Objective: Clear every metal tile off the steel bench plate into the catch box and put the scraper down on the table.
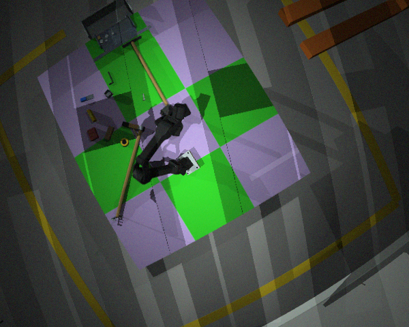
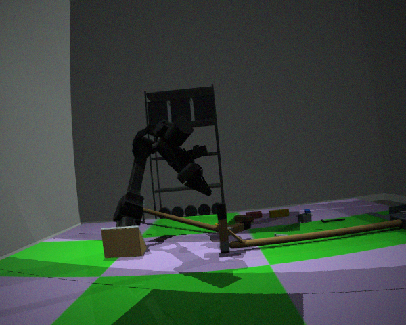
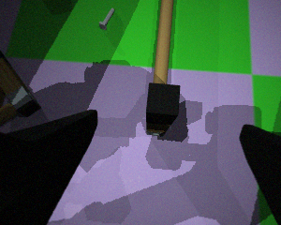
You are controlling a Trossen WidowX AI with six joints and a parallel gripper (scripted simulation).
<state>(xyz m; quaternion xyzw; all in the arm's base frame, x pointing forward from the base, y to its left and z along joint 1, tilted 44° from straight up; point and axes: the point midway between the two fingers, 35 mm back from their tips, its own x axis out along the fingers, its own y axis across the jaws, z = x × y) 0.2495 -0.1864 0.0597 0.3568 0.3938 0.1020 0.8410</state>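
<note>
A dim workshop scene with a checkered green and purple bench [image 1: 253, 140]. A black robot arm leans forward, and its claw [image 3: 169, 155] hangs spread to its widest, gripping nothing.

Directly below the claw, in the wrist view, sits the dark block-shaped end of the long scraper [image 3: 163, 107], resting on a purple square. Its tan wooden handle runs away from the block toward the far end of the bench. In the top view the same scraper [image 1: 148, 71] stretches from beside the arm up to the catch box [image 1: 111, 28] at the far left corner, where its dark crossbar blade lies just against the box. Small pale tiles [image 1: 105, 37] show inside the box; whether any remain outside cannot be told.

A second, similar long-handled tool [image 1: 129, 172] lies nearer, on the left, next to a scatter of small objects, and a loose bolt [image 3: 106, 19] lies left of the scraper handle.

The step in hand looks like picking up the scraper. To do it well, the claw should descend straight down with the block or the handle just beyond it centred between the two fingers, the fingers crossing the handle squarely, and close only once low enough to straddle it. It should keep clear of the neighbouring tool on the left.
</note>
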